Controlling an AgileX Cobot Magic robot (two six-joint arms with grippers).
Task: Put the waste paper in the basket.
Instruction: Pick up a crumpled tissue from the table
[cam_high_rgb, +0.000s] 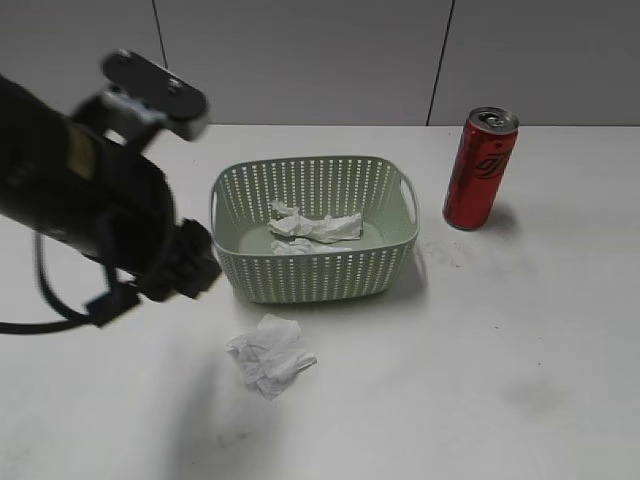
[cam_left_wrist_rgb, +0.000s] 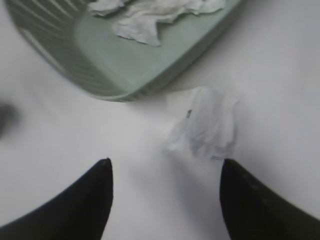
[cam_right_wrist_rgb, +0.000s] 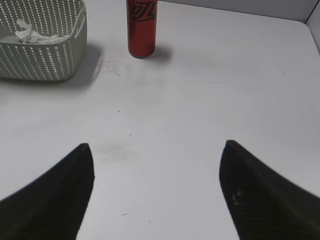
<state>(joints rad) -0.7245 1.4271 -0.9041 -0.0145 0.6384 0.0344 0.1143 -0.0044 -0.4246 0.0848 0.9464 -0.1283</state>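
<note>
The pale green basket (cam_high_rgb: 315, 270) stands mid-table with crumpled white waste paper (cam_high_rgb: 315, 228) lying inside. It also shows in the left wrist view (cam_left_wrist_rgb: 100, 50) and the right wrist view (cam_right_wrist_rgb: 45, 60). One more wad of waste paper (cam_high_rgb: 270, 355) lies on the table in front of the basket; in the left wrist view (cam_left_wrist_rgb: 207, 127) it is just beyond the fingertips. My left gripper (cam_left_wrist_rgb: 165, 167) is open and empty, above the table left of that wad. My right gripper (cam_right_wrist_rgb: 156, 150) is open and empty over bare table; it is out of the exterior view.
A red drink can (cam_high_rgb: 480, 168) stands upright to the right of the basket, also in the right wrist view (cam_right_wrist_rgb: 142, 27). The left arm's dark body (cam_high_rgb: 90, 200) fills the left side of the exterior view. The white table (cam_high_rgb: 480, 350) extends right and forward.
</note>
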